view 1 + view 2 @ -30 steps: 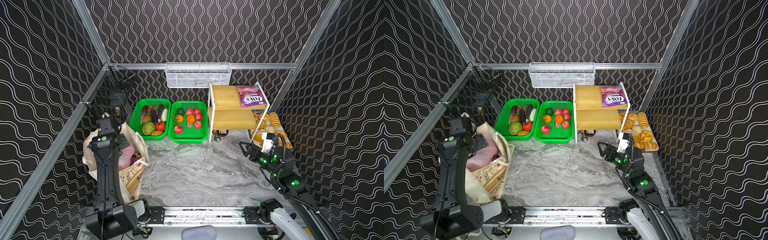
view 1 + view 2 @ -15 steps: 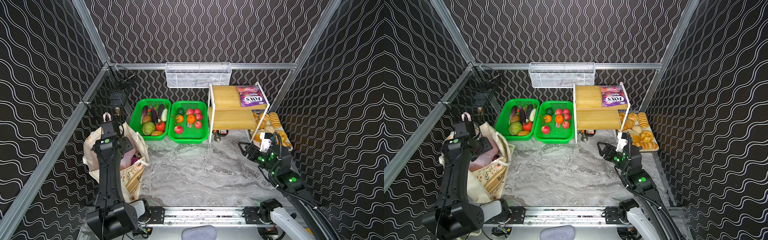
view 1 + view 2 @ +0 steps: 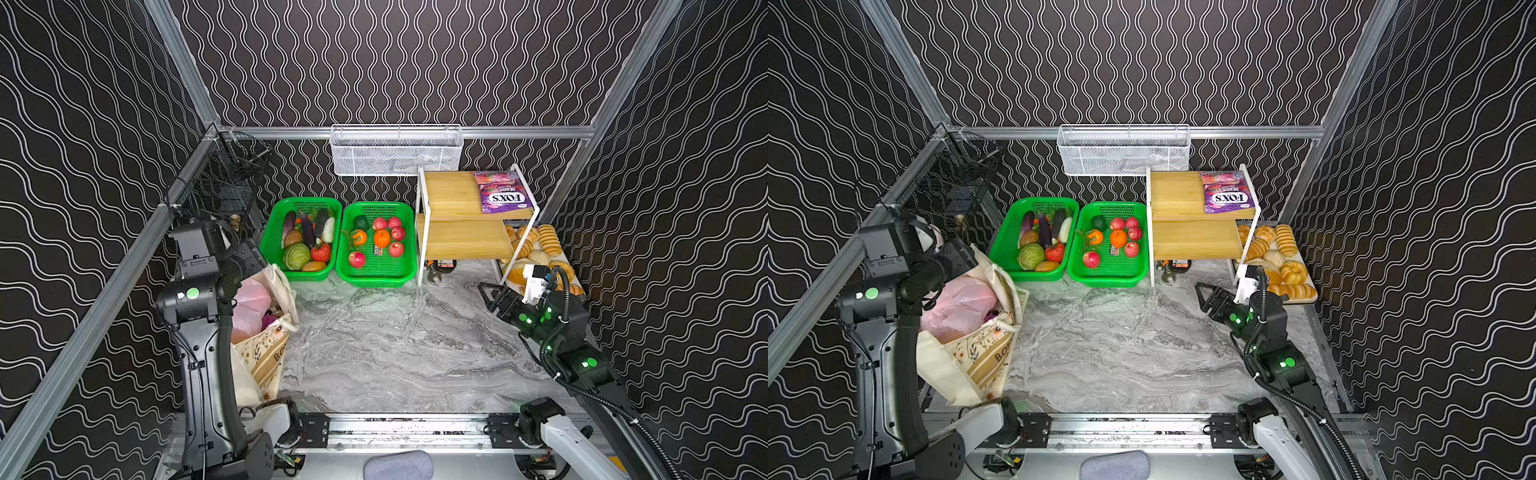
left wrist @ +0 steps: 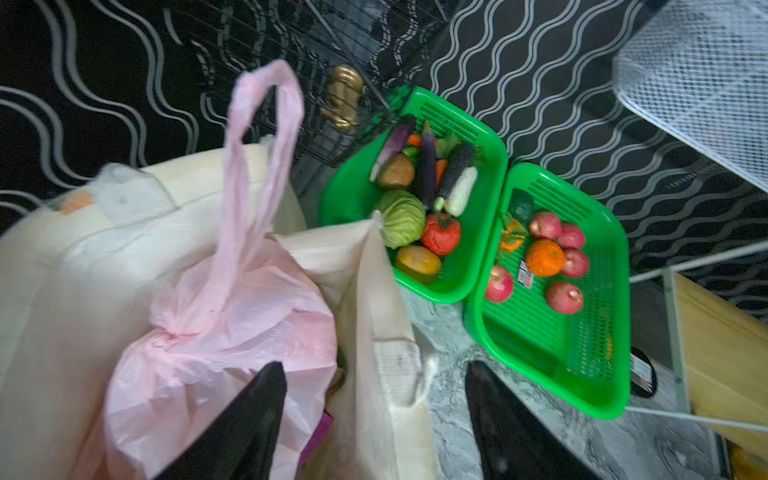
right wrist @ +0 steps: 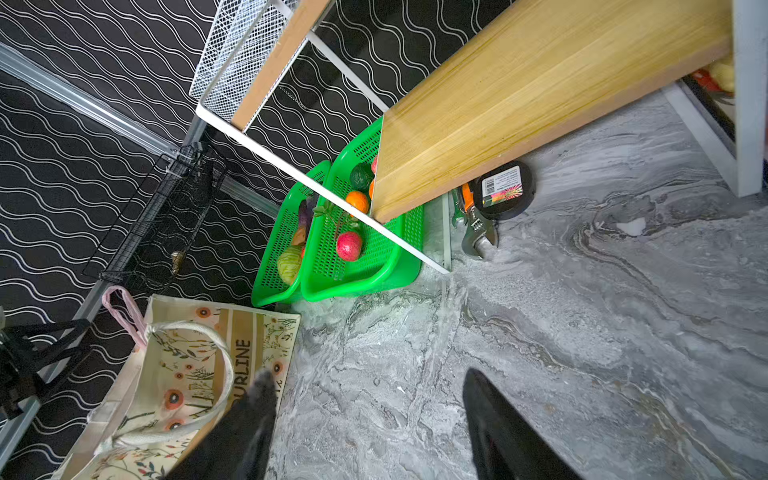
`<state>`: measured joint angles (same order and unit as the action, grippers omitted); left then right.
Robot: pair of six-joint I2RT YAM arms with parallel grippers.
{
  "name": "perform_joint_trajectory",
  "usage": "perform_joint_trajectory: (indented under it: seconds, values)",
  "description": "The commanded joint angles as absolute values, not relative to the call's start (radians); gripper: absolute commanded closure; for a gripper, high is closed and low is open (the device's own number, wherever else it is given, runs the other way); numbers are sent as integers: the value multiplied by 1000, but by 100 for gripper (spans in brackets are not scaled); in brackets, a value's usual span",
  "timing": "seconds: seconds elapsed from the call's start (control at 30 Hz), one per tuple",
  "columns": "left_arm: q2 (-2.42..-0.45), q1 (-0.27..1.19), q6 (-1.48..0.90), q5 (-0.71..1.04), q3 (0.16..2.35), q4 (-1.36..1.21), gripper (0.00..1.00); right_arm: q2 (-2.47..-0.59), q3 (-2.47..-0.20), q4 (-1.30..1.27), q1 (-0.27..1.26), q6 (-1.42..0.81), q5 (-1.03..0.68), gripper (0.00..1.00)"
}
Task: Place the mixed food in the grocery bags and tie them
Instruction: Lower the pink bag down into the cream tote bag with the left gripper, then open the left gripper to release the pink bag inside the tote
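Observation:
The cream floral tote (image 3: 266, 353) (image 3: 984, 357) (image 5: 187, 374) stands at the table's left edge. Inside it sits the pale-pink plastic bag (image 3: 249, 303) (image 3: 963, 307) (image 4: 220, 332), bunched into a knot, with one loop handle (image 4: 262, 166) standing up. A purple packet (image 4: 320, 428) shows beside the pink bag. My left gripper (image 4: 374, 374) hangs open above the tote's rim (image 4: 365, 311), holding nothing. My right gripper (image 3: 487, 297) (image 3: 1202, 297) (image 5: 365, 386) is open over bare marble at the right. Red apples (image 3: 356, 259) and an orange (image 3: 381, 238) lie in a green basket (image 3: 376, 278).
A second green basket (image 3: 274, 245) holds vegetables. The wooden two-tier shelf (image 3: 461, 245) carries a purple FOX'S packet (image 3: 500, 197); a wrench (image 5: 478, 232) and a round tin (image 5: 503, 189) lie under it. Bread rolls (image 3: 540, 245) sit at the right, a white wire basket (image 3: 395, 151) hangs behind.
The left arm has drifted a little to the left and toward the near edge, above the tote. The right arm has hardly moved.

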<state>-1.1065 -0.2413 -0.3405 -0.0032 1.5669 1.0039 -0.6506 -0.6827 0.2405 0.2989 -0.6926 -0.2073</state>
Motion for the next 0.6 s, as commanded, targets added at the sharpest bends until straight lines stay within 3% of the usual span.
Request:
perform_joint_trajectory:
  seconds: [0.0, 0.1, 0.2, 0.33, 0.57]
  values:
    - [-1099, -212, -337, -37, 1564, 998, 29, -649, -685, 222, 299, -713, -202, 28]
    - [-1085, -212, -316, -223, 1526, 985, 31, -643, -693, 234, 300, -720, -203, 28]
    - [-1105, -219, -279, -403, 1516, 972, 19, -632, -702, 258, 300, -715, -198, 28]
    - [-1168, -268, -278, -551, 1465, 954, 16, -611, -705, 278, 300, -708, -183, 28]
    - [-1202, -377, -328, -493, 1348, 808, 25, -592, -739, 337, 300, -662, -164, 28]
